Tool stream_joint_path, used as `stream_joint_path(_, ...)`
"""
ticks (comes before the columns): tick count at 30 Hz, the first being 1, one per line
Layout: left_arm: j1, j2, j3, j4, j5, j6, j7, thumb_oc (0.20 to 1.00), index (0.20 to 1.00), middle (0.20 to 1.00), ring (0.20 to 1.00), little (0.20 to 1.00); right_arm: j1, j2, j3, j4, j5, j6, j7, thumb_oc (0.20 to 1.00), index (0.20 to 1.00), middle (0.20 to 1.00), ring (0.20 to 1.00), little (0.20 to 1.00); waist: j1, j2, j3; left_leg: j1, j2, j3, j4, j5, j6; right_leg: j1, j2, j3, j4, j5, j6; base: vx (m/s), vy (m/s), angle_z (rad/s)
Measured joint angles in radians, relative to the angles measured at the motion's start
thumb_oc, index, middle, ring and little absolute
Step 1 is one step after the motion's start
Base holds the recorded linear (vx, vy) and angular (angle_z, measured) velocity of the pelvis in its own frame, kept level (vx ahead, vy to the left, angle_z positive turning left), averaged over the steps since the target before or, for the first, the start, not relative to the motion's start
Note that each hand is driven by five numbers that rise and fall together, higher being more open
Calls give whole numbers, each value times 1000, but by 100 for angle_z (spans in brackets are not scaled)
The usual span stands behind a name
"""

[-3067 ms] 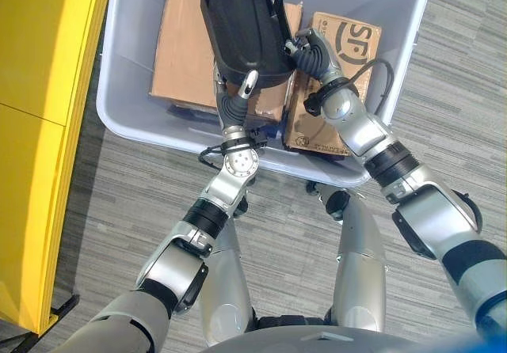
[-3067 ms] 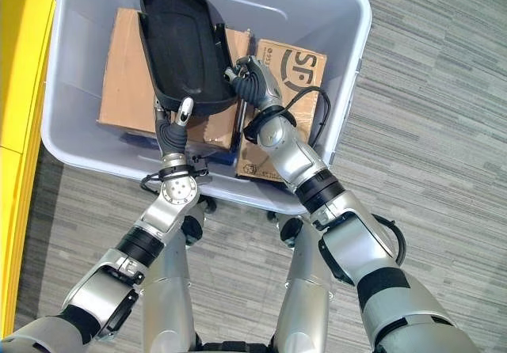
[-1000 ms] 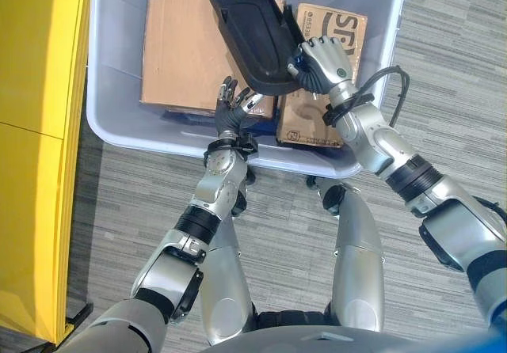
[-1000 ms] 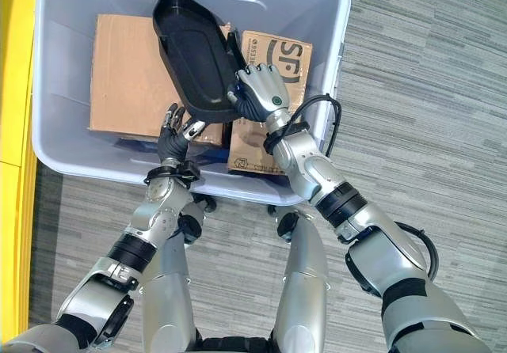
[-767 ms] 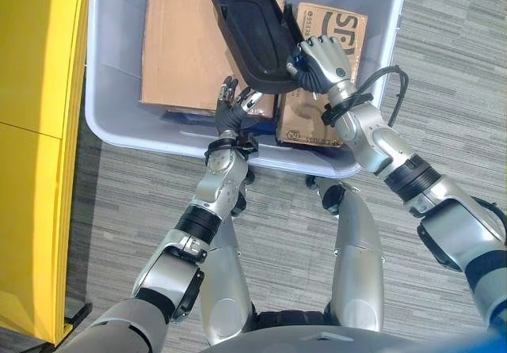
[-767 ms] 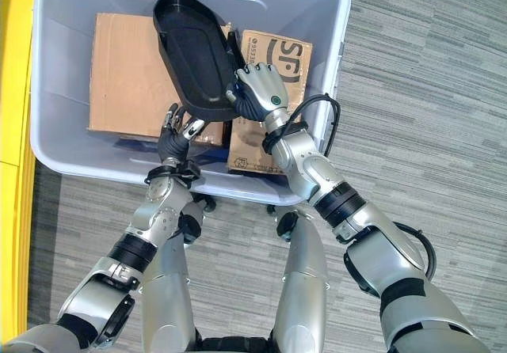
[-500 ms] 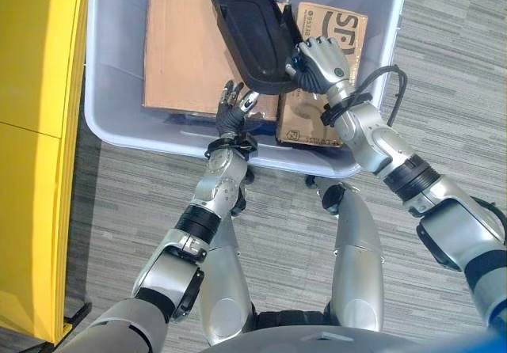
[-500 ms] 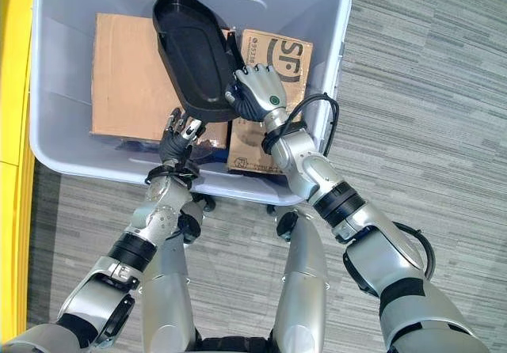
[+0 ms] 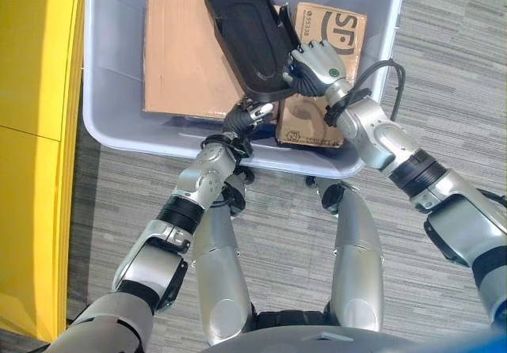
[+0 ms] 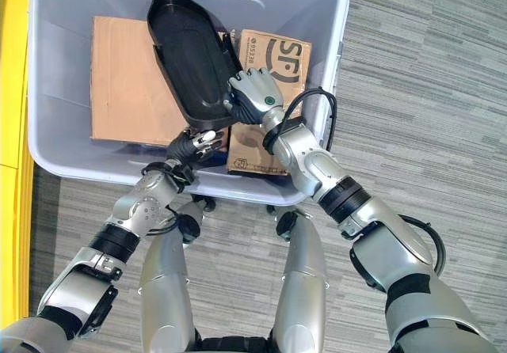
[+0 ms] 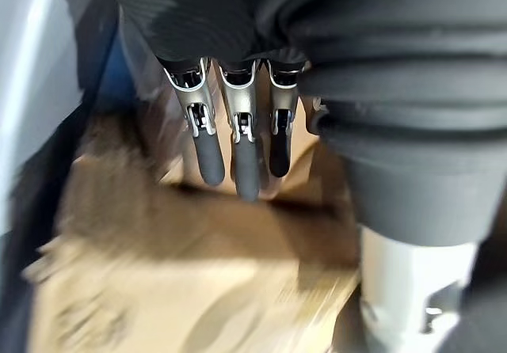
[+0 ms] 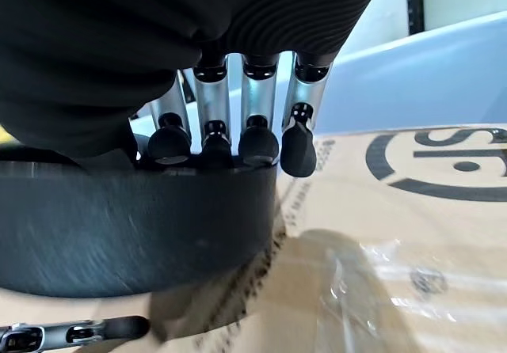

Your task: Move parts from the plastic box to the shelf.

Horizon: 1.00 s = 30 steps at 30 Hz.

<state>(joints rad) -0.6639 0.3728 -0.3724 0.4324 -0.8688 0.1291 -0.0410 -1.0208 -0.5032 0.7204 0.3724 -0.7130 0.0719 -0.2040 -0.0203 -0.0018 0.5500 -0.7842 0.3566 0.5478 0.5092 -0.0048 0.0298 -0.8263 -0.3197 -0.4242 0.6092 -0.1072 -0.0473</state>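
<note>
Place: office or lab room, by the look of it
Floor: grey striped carpet tiles [image 9: 444, 44]
Storage: pale plastic box [image 9: 107, 127] holding cardboard cartons [image 9: 186, 52]
Fixture: yellow panelled unit [image 9: 32, 131] just beside the box

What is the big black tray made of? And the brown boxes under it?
The black tray looks like moulded plastic: smooth, matte, one piece with a raised rim. The brown boxes look like cardboard: flat, dull, with sharp folded edges; the one nearer the right hand carries shiny tape.
</note>
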Motion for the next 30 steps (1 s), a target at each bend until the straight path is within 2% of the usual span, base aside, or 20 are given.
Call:
stream_joint_path(3,15,36,-7,-5,15,-8,-86,1000,1000,1000,1000,1000,5,-8,5,-10,4,-13,10,200,200,200,200,200,0,8,4,8,-2,8,4,0,1,0,-2,8,0,1,1,17,66,-3)
stream_joint_path(5,43,48,-10,-22,5,-29,-160,1000,1000,1000,1000,1000,27,-18,18,-26,54,1,22,200,200,200,200,200,2,9,5,34,-8,27,-2,-5,1,3,-3,31,1,3,5,7,43,-14)
stream_joint_path(7,56,45,-9,-22,-16,-39,-185,1000,1000,1000,1000,1000,48,-18,13,-31,71,2,16,200,200,200,200,200,0,12,4,39,-8,28,-3,-7,1,8,-3,32,0,4,5,1,18,-6)
stream_joint_path(13,107,16,31,-22,-54,-77,-203,1000,1000,1000,1000,1000,104,-7,-52,-40,199,8,-11,200,200,200,200,200,-10,14,6,42,-8,30,-10,-7,0,7,0,35,-5,4,5,-2,7,-1)
stream_joint_path(16,129,-4,60,-46,-54,-86,-200,1000,1000,1000,1000,1000,134,-15,-94,-96,221,10,25,200,200,200,200,200,-15,15,6,42,-9,34,-12,-7,0,6,2,35,-10,7,7,0,0,0)
stream_joint_path(21,157,-7,62,-78,-50,-88,-189,1000,1000,1000,1000,1000,186,-28,-127,-182,258,65,107,200,200,200,200,200,-17,18,8,46,-9,37,-10,-7,0,6,3,38,-10,8,6,0,0,0)
stream_joint_path(30,166,-13,69,-78,-54,-119,-144,1000,1000,1000,1000,1000,254,-29,-157,-189,258,85,153,200,200,200,200,200,-28,19,8,52,-8,42,-8,-7,-1,7,6,48,-14,14,6,-3,2,-1)
